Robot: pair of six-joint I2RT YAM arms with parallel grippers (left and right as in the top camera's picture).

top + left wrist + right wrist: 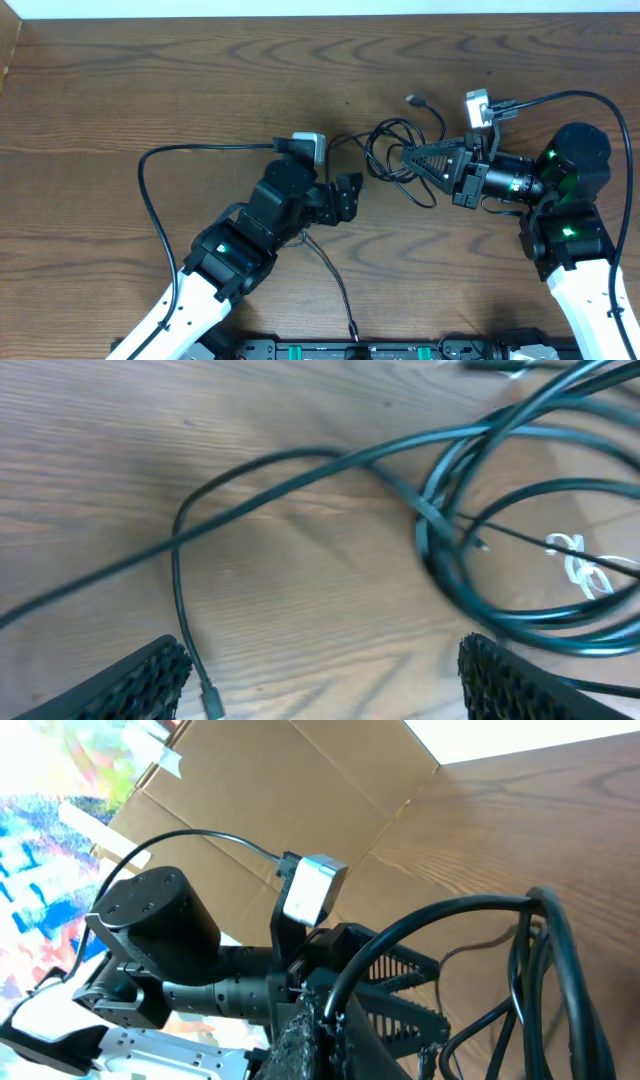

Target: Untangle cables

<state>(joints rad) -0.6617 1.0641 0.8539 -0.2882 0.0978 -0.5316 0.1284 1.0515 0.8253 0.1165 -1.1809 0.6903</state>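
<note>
Counting for you: two grippers, one black cable point(432, 545) bundled in several loops mid-table, and one small white thing in the background beyond those loops. Your left gripper point(325, 660) hangs wide open and empty beside the loops; your right gripper point(409, 157) is pinched tight on a black strand. Bare table point(150, 80) stretches to the left and far edges.

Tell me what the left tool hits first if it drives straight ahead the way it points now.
Probably the black cable coil, which sits ahead of the open left tool. Depth is unclear.
</note>
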